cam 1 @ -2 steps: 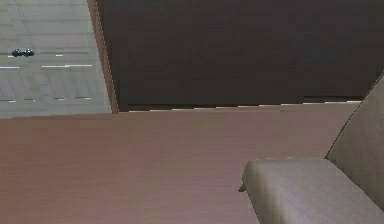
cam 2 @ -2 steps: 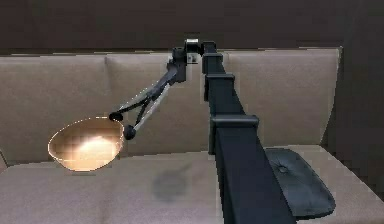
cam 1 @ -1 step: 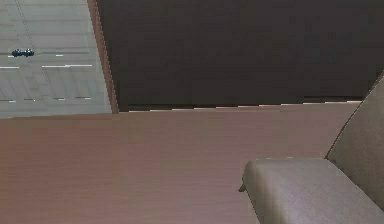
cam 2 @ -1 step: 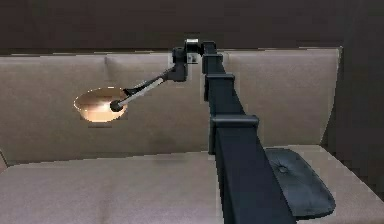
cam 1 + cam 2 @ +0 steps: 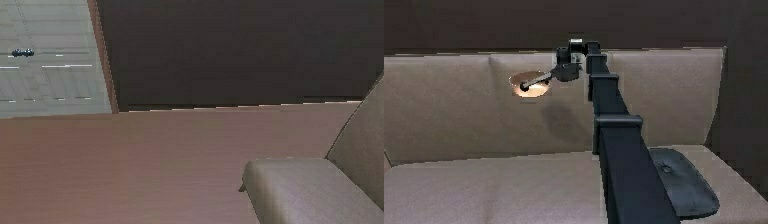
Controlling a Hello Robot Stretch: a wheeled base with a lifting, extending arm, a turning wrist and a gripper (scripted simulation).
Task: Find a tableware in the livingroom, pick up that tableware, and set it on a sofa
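Note:
A small round dish [image 5: 518, 92], orange-brown with a pale rim, hangs at the far end of my gripper [image 5: 532, 84], in front of the sofa's backrest [image 5: 444, 110] and well above the seat [image 5: 484, 190]. The gripper holds this dish. The dark arm [image 5: 619, 130] rises from the bottom edge of the arm side view, and the sofa is beige-brown and spans that view.
A dark oval cushion [image 5: 684, 180] lies on the sofa seat right of the arm. In the forward view a beige seat corner [image 5: 310, 190] stands at the lower right on brown floor [image 5: 130, 160], with a dark wall [image 5: 230, 50] behind and a pale panelled door [image 5: 50, 55] at the left.

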